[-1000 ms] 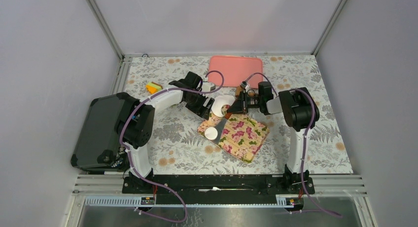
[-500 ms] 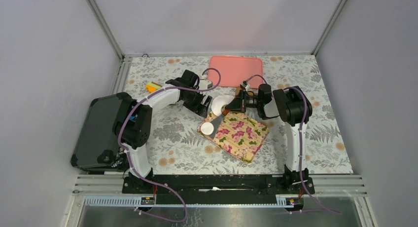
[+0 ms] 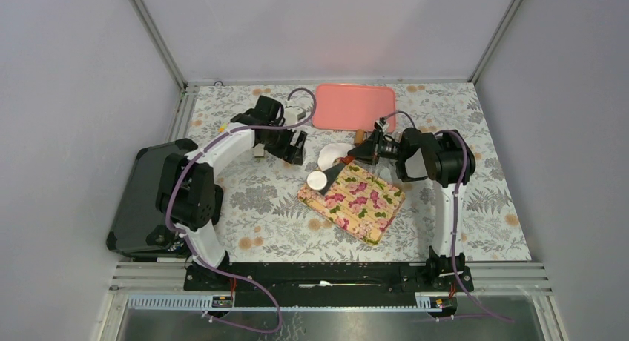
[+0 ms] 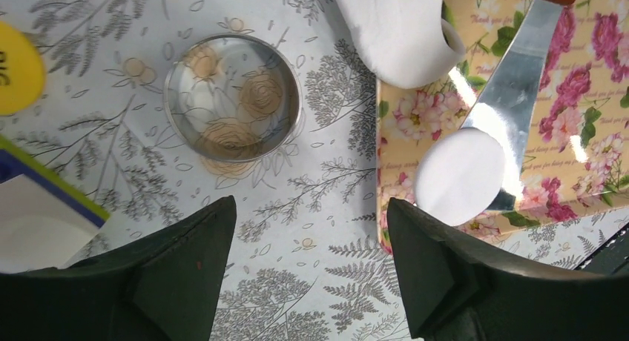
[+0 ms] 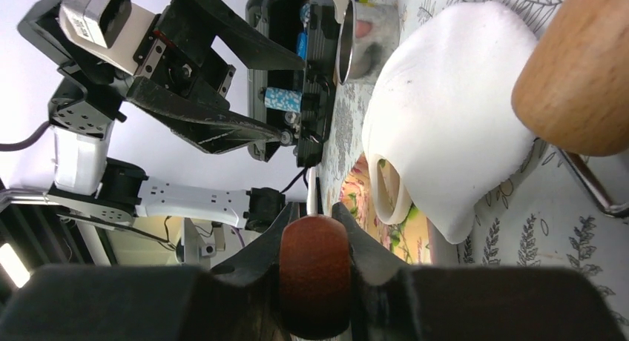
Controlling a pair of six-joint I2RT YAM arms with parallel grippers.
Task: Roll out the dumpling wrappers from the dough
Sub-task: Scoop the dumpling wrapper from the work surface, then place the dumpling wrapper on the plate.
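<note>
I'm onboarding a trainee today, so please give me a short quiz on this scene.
1. True or false: the right gripper is open.
2. What lies on the spatula blade? A) a ring B) a wrapper C) nothing
3. Fill in: the dough sheet rests partly on the floral ___.
Key: 1 false, it grips the spatula handle; 2 B; 3 board.
</note>
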